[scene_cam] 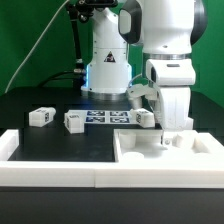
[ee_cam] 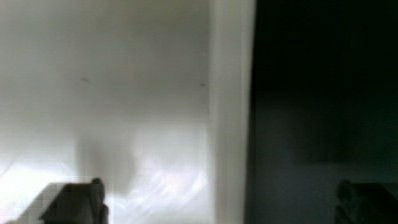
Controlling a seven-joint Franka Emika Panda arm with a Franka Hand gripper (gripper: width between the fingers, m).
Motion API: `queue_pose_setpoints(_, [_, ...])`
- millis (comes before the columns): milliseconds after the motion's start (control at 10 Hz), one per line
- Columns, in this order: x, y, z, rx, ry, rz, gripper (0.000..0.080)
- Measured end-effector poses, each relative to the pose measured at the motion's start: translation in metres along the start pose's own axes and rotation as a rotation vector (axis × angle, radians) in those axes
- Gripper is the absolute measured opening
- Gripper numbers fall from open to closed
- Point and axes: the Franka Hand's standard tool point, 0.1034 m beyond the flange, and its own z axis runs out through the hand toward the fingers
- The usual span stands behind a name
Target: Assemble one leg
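Gripper (scene_cam: 173, 138) hangs low over the large white panel (scene_cam: 150, 158) at the near side, toward the exterior view's right. On my blurred wrist feed its fingertips (ee_cam: 71, 202) sit spread wide with the panel's raised edge between them, though I can't say whether they touch the panel. Only the exterior view shows me the legs: one leg (scene_cam: 146, 118) on the black table (scene_cam: 60, 142) just beyond the gripper, by the marker board (scene_cam: 105, 117), another behind the gripper, and two others (scene_cam: 73, 120) further toward that view's left.

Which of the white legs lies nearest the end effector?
The leg on the exterior view's right of the marker board, beside the end effector; of the other three, two lie on the board's opposite side and one behind the gripper.
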Motion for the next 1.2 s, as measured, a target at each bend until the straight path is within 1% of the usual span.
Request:
queue_pose_setpoints(100, [0.003, 0.000, -0.007, -0.008, -0.002, 0.025, 0.0648])
queue_pose_setpoints(200, [0.007, -0.003, -0.018, -0.015, -0.009, 0.047, 0.0648])
queue_pose_setpoints(400, [0.013, -0.008, -0.040, -0.042, -0.014, 0.080, 0.0648])
queue_pose_setpoints(500, [0.015, -0.012, -0.046, -0.048, -0.015, 0.102, 0.0648])
queue_pose_setpoints(700, [0.013, -0.013, -0.042, -0.042, -0.015, 0.111, 0.0648])
queue_pose_setpoints(800, [0.014, -0.013, -0.042, -0.041, -0.012, 0.179, 0.0648])
queue_pose_setpoints(1000, [0.014, -0.014, -0.041, -0.040, -0.009, 0.364, 0.0648])
queue_pose_setpoints(1100, [0.019, -0.019, -0.039, -0.046, 0.008, 0.534, 0.0648])
queue_pose_setpoints(1200, [0.026, -0.027, -0.036, -0.044, 0.015, 0.680, 0.0648])
